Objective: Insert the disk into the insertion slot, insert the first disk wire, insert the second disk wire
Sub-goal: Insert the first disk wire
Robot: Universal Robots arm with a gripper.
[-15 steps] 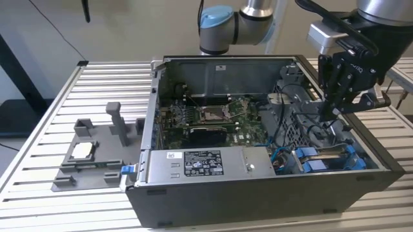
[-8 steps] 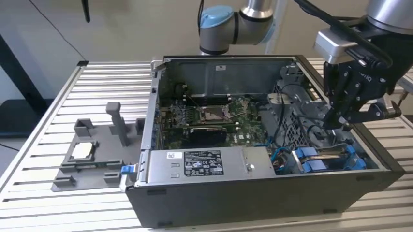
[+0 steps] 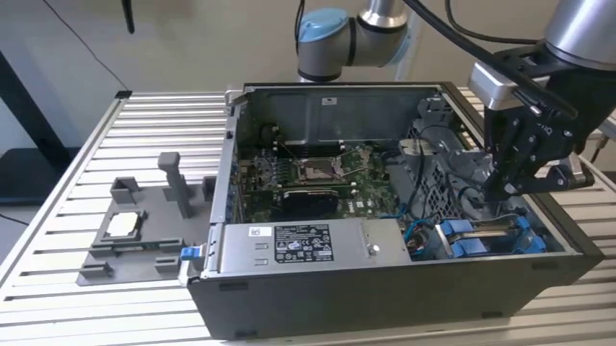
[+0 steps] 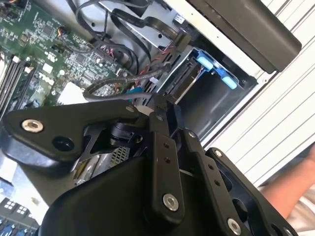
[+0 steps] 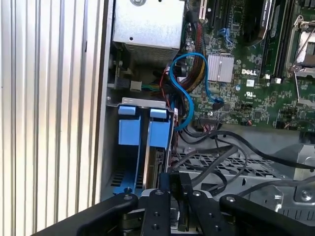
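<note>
The gripper [image 5: 178, 181] is hanging just over the exposed end of the disk [image 5: 158, 147], which is sitting in its blue carrier inside the insertion slot [image 5: 140, 102] of the drive cage. The jaws are standing narrow, almost together; whether a connector is pinched between them is hidden. Judging by this, wire insertion is calling for square alignment and a straight, light push. Black cables [image 5: 211, 162] are crowding beside the gripper, and a blue cable [image 5: 189, 93] is looping toward the motherboard [image 5: 246, 73]; either could snag.
</note>
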